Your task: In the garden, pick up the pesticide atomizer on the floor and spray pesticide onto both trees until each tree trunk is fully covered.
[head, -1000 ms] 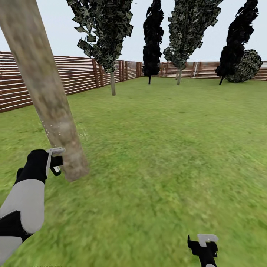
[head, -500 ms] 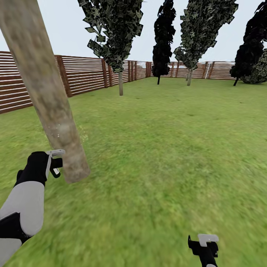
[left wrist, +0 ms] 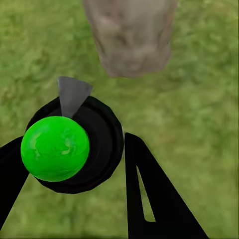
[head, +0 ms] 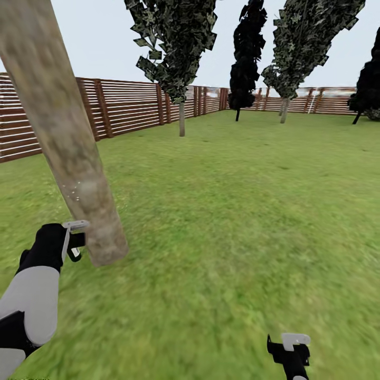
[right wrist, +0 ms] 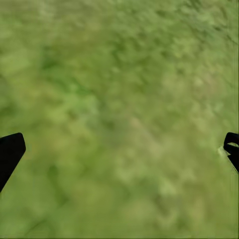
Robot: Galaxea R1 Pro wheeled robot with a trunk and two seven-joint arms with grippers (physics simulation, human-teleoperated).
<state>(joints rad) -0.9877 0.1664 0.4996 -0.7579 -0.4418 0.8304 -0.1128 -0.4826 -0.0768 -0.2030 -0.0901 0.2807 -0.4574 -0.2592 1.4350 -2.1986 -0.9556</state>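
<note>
A thick, pale mottled tree trunk leans across the left of the head view, and its base shows in the left wrist view. My left gripper sits close beside the foot of the trunk. It is shut on the pesticide atomizer, a black round body with a bright green ball and a grey nozzle aimed at the trunk. Tiny white specks dot the bark above the gripper. My right gripper hangs low over the grass, open and holding nothing.
Grass lawn stretches ahead to a brown slat fence. Two leafy trees with thin bare trunks stand by the fence. A black column-shaped tree stands between them, and another at the far right.
The far trees and fence have slid rightward, so the camera has turned left. My left gripper with the atomizer sits slightly lower beside the trunk. The right gripper holds its place.
</note>
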